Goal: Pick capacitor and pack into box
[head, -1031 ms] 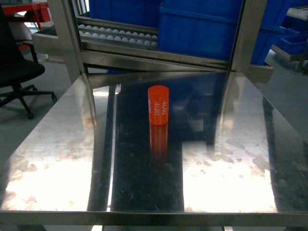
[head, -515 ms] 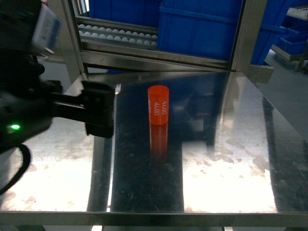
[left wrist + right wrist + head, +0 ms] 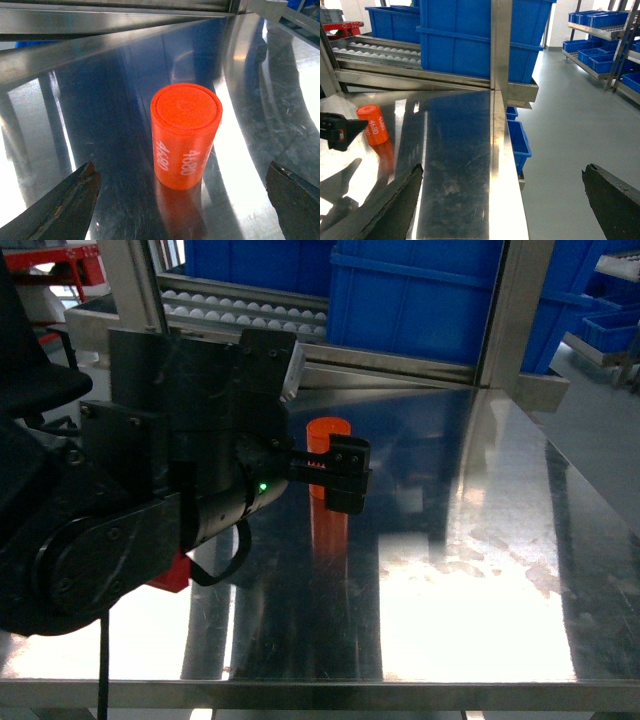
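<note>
An orange capacitor [image 3: 326, 432] printed "4680" stands upright on the steel table [image 3: 480, 570]. My left gripper [image 3: 345, 475] has reached in from the left and is open just in front of it, hiding its lower half in the head view. In the left wrist view the capacitor [image 3: 186, 135] stands a little ahead of the left gripper [image 3: 181, 172], centred between the wide-apart jaws and touching neither. My right gripper [image 3: 502, 171] is open and empty over the table's right edge, far from the capacitor [image 3: 373, 125]. The box is out of view.
Blue bins [image 3: 420, 290] and a roller track [image 3: 240, 310] sit behind a steel frame at the table's back. A steel upright [image 3: 500, 45] rises at the back right. The floor drops off past the right edge, where more blue bins [image 3: 517, 140] stand.
The left arm came in from the left and swung right until its open gripper reached the capacitor. The capacitor has not moved.
</note>
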Available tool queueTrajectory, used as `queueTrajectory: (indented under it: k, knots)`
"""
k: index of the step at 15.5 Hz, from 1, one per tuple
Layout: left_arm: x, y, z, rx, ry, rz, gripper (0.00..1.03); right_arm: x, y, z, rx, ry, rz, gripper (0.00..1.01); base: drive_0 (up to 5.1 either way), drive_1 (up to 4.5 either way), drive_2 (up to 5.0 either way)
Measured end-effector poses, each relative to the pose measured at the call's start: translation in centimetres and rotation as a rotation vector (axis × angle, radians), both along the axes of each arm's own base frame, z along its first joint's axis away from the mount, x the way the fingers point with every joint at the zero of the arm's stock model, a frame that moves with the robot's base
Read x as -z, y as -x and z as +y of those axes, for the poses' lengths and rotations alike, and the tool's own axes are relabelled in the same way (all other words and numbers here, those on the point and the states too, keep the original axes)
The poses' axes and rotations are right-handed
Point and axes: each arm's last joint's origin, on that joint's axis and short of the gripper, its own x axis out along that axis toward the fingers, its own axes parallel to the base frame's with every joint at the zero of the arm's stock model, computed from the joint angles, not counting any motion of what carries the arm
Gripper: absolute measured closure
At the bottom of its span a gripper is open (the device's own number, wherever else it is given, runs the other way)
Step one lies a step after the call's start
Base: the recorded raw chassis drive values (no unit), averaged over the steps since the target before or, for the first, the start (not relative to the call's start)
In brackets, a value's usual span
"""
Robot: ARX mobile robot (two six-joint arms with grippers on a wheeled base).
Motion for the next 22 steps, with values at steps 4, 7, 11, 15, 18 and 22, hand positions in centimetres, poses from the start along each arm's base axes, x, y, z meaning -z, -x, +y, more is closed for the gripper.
queueTrajectory:
  k: [4, 7, 11, 15, 18, 22]
  knots:
    - [2.4, -4.3, -1.0, -0.017, -0.013, 0.008, 0.05, 0.0, 0.0, 0.0, 0.0, 0.0, 0.0, 0.03, 0.0, 0.0, 0.0]
    - [4.5, -6.5, -1.0, -0.033, -0.018, 0.021, 0.05, 0.0, 0.0, 0.0, 0.0, 0.0, 0.0, 0.03, 0.0, 0.0, 0.0]
    - [4.6, -7.3, -1.4, -0.021, 0.001, -0.018, 0.49, 0.0, 0.0, 0.0, 0.0, 0.0, 0.0, 0.03, 0.0, 0.0, 0.0]
    - [4.2, -5.8, -0.8, -0.023, 0.003, -0.023, 0.58, 0.0, 0.0, 0.0, 0.0, 0.0, 0.0, 0.03, 0.0, 0.0, 0.0]
    - [-1.9, -1.7, 1.6, -0.04, 0.042, -0.11, 0.58, 0.0, 0.0, 0.0, 0.0, 0.0, 0.0, 0.03, 0.0, 0.0, 0.0]
    - [-8.1, 8.2, 7.1, -0.122, 0.029, -0.216, 0.58, 0.0, 0.0, 0.0, 0.0, 0.0, 0.0, 0.03, 0.0, 0.0, 0.0]
